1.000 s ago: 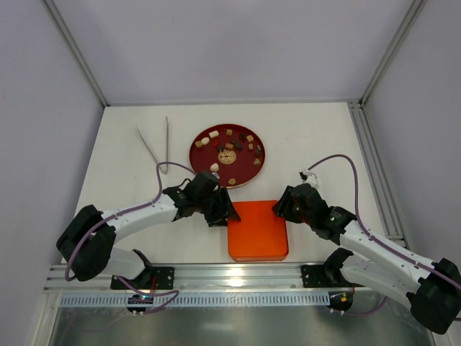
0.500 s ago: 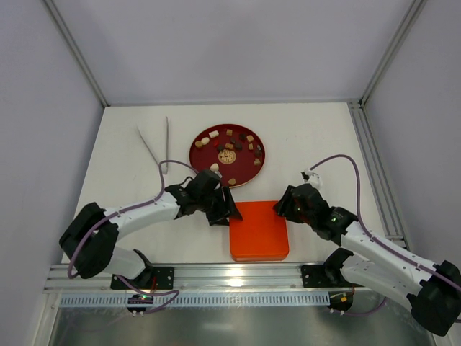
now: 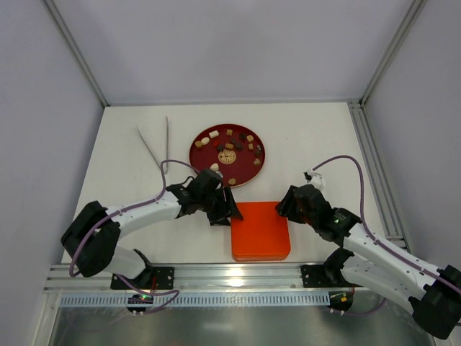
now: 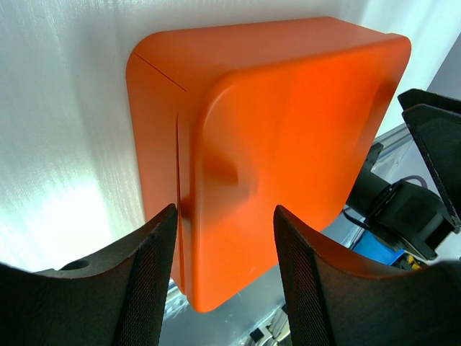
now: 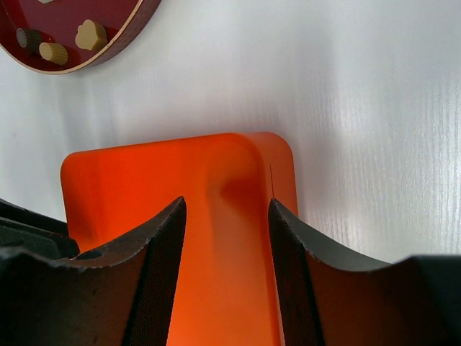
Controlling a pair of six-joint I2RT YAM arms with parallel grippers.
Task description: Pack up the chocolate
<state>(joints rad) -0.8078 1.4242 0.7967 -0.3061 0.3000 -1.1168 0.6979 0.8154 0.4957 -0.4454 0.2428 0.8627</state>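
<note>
Chocolate [image 3: 215, 134] on plate [image 3: 204, 157]; left tool [image 4: 223, 215], right tool [image 5: 226, 206] flank box [image 3: 261, 231]

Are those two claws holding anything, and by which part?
It cannot be told. The left gripper and the right gripper each straddle a far corner of the orange box, but no view shows whether their fingers actually press on it.

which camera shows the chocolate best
Top external: every piece of the chocolate shows, spread over the round red plate. Right wrist catches only a few pieces in its corner. Left wrist shows none, just the orange box.
</note>
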